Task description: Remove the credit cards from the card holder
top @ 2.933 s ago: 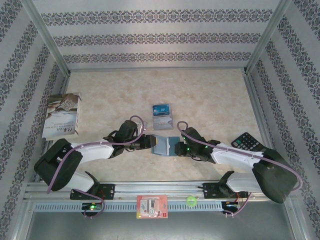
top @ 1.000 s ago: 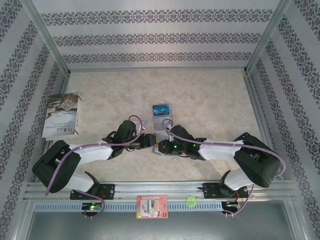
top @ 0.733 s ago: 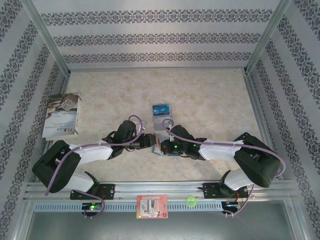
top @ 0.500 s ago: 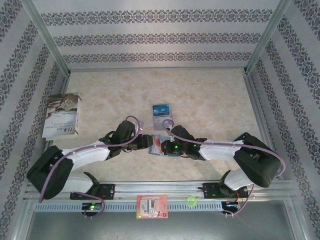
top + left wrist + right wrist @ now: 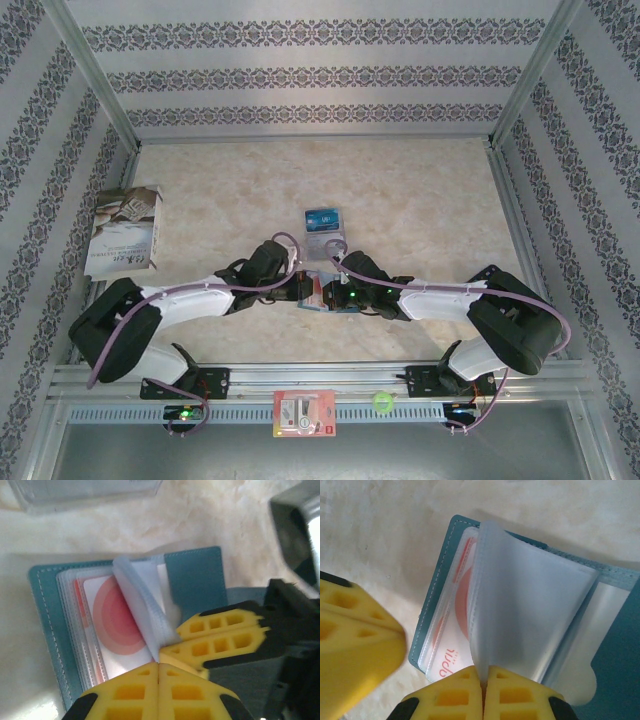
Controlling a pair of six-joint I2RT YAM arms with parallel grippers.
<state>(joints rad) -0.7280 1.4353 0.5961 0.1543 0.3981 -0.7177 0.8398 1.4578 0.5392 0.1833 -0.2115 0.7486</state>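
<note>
Right wrist: right jaws pinch a clear sleeve (image 5: 530,610) of the card holder (image 5: 622,670), left jaws clenched beside.

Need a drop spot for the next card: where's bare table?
Bare: the far table up to the back wall, and the strip between the book and the loose cards. Crowded: around the card holder, where the left end effector and right end effector meet.
</note>
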